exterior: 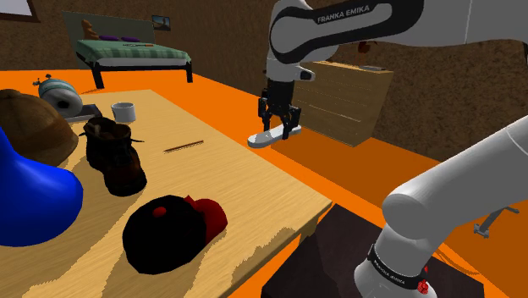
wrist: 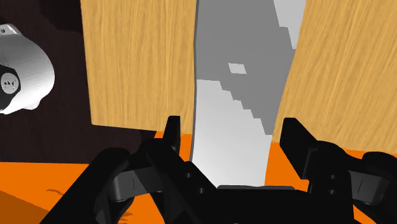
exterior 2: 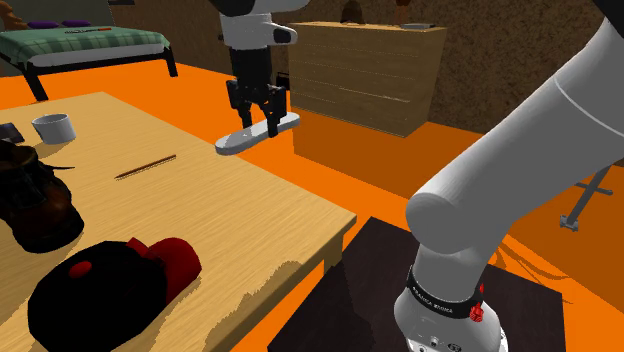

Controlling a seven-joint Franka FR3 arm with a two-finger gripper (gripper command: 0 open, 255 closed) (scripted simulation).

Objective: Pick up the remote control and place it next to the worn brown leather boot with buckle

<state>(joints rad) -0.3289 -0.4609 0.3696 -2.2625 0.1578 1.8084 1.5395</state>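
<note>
The gripper (exterior: 279, 131) is hanging over the far edge of the bench (exterior: 241, 182), its two black fingers closing on the sides of the remote control (exterior: 261, 139), a pale grey-white slab. In the second exterior view the remote control (exterior 2: 235, 142) is sitting clear above the wood, slanting down toward that view's left. In the wrist view it (wrist: 232, 95) is running lengthwise between the fingers, with the bench's grain showing on both sides. The brown boot (exterior: 114, 157) is standing well apart from it, toward the shoulder view's left, and a black and red cap (exterior: 169, 229) is lying nearer the bench's front
</note>
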